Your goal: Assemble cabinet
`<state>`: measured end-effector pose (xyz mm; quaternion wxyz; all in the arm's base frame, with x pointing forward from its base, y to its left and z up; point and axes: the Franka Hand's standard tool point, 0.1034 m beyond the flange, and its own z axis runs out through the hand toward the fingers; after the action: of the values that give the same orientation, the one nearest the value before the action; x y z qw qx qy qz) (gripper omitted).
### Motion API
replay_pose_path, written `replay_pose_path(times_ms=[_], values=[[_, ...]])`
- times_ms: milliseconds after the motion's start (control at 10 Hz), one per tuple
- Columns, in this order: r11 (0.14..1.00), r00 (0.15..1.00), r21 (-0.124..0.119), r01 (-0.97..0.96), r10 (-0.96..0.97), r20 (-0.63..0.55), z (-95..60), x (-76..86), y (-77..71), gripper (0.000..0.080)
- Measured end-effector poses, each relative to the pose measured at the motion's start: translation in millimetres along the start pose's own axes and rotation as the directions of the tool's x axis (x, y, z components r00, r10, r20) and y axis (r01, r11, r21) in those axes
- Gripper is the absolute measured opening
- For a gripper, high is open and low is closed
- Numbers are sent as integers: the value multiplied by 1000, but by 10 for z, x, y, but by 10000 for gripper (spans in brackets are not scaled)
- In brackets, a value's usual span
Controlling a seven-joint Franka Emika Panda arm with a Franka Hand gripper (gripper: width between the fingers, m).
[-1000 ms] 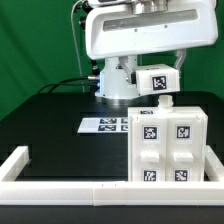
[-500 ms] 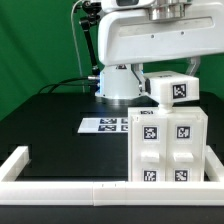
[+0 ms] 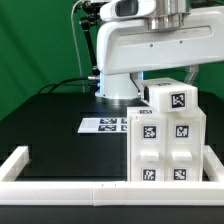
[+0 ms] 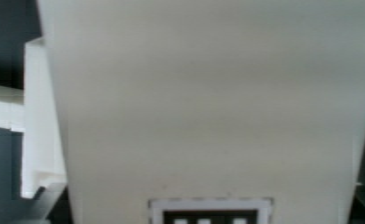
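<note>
One small white tagged plastic block (image 3: 170,100), claw (image 3: 165,86) clamped on it; prob. light, stiff, slick; hold flat sides.

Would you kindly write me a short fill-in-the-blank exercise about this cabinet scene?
1. The marker board lies on a ___ table.
2. A drawer block bearing tags is over the cabinet shell, whose front shows ___ tags.
3. In the exterior view, the marker board lies to the cabinet shell's ___ side.
4. The backdrop is ___ in colour.
Missing words: black; four; left; green.
</note>
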<state>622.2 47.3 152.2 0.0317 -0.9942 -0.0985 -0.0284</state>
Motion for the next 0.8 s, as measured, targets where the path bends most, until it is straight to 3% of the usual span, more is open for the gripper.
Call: replay_pose_path(times_ms=[800], values=[[1000,1000,-4,-1,1,-21,5,28,3,543]])
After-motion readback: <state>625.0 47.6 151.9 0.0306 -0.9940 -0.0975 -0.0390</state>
